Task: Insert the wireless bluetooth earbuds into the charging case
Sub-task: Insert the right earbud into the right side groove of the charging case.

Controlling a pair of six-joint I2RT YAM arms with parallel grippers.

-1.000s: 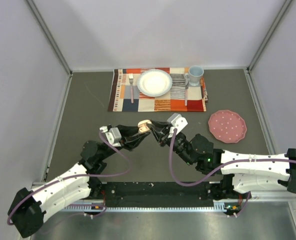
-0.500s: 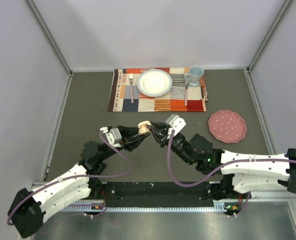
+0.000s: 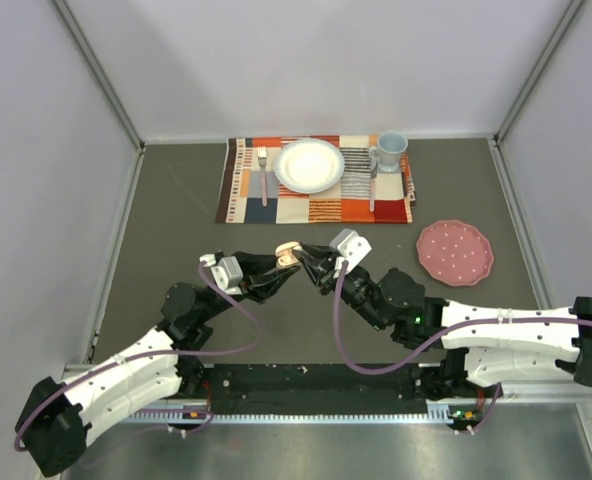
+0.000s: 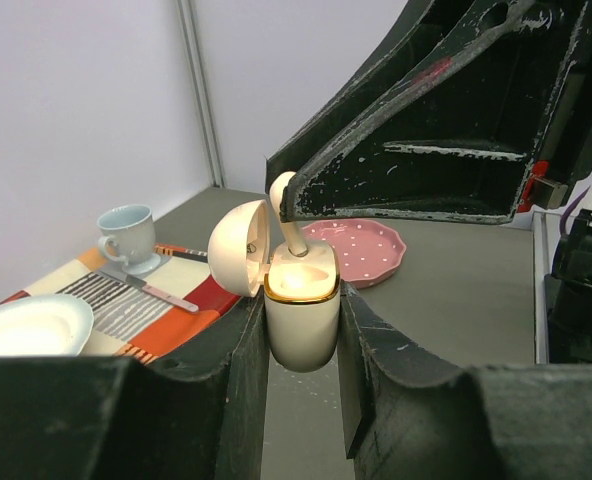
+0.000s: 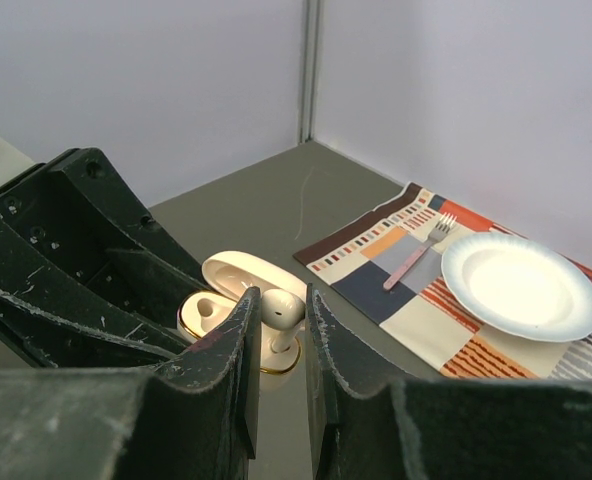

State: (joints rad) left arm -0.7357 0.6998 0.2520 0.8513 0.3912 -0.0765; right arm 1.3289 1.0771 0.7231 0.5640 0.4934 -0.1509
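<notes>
My left gripper is shut on a cream charging case with a gold rim, its lid hinged open to the left. My right gripper is shut on one white earbud, stem pointing down into the case's near socket. The other socket looks empty. From the left wrist view the earbud stands in the case mouth with the right fingers above it. In the top view both grippers meet mid-table around the case.
A patterned placemat at the back carries a white plate, a fork, a knife and a pale blue cup. A pink spotted dish sits to the right. White walls enclose the table.
</notes>
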